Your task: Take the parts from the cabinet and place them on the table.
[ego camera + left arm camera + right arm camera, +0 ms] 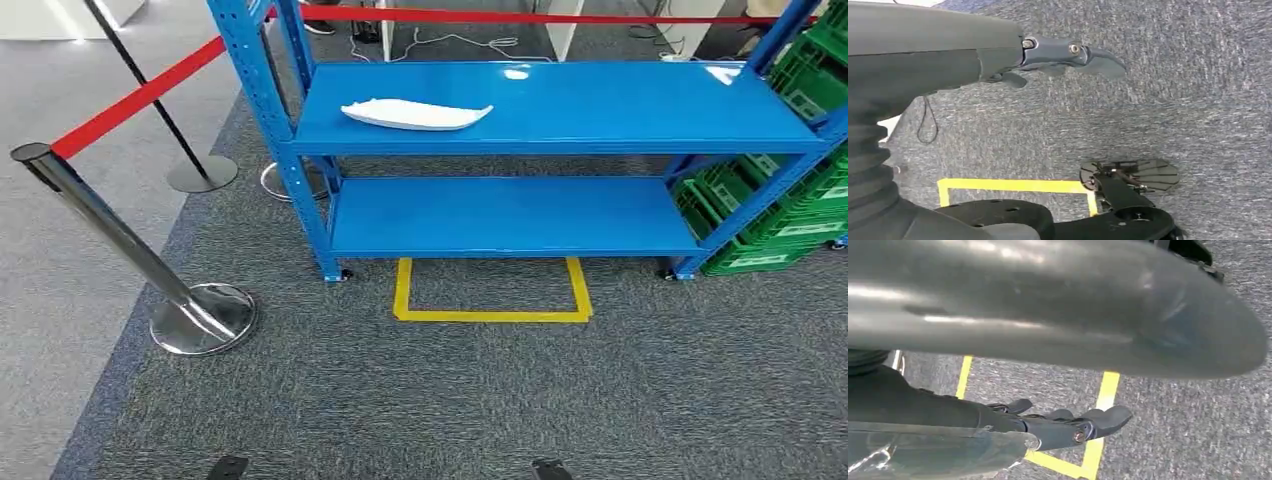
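The left hand (1058,55) hangs above grey carpet (1173,100), its dark fingers (1100,60) extended and loosely apart, with nothing between them. The right hand (1063,427) likewise hangs over the carpet, fingers (1110,417) extended and apart, holding nothing; a large grey cover blurs much of that wrist view. A little ahead of both hands, on the floor, lies a yellow tape outline (490,300). Well ahead of both hands stands the blue cabinet (540,215), an open shelving frame with two shelves. The white part (415,114) lies flat on the upper shelf, toward the left-hand side, well apart from either hand. Green crates (790,215) stand stacked just beside the cabinet, on the right-hand side. Chrome stanchions (120,240) carrying a red barrier belt (140,97) stand on the left-hand side, the nearest one well apart from the left hand.
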